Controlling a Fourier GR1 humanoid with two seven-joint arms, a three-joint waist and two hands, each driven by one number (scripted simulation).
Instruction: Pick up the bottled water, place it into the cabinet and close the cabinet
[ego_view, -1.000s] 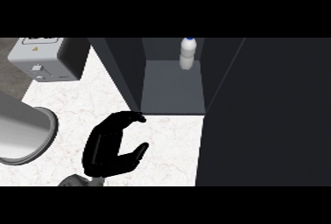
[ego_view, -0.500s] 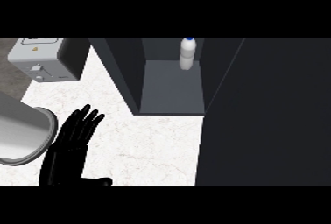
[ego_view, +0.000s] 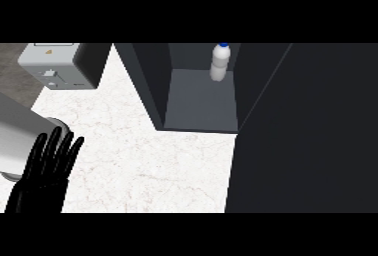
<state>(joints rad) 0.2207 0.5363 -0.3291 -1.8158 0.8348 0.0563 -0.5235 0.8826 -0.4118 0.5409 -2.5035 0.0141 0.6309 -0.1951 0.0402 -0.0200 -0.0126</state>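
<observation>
Pretty clearly a kitchen: white marble-look counter (ego_view: 155, 160), a dark cabinet (ego_view: 199, 100) standing open on top of it, a grey toaster-like appliance (ego_view: 55, 65) parked at the back left, and the round base of what looks like a grey upright cylinder at the left edge.

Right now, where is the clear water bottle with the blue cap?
In the head view, the clear blue-capped water bottle stands upright at the back of the open dark grey cabinet, upper right of centre.
</observation>
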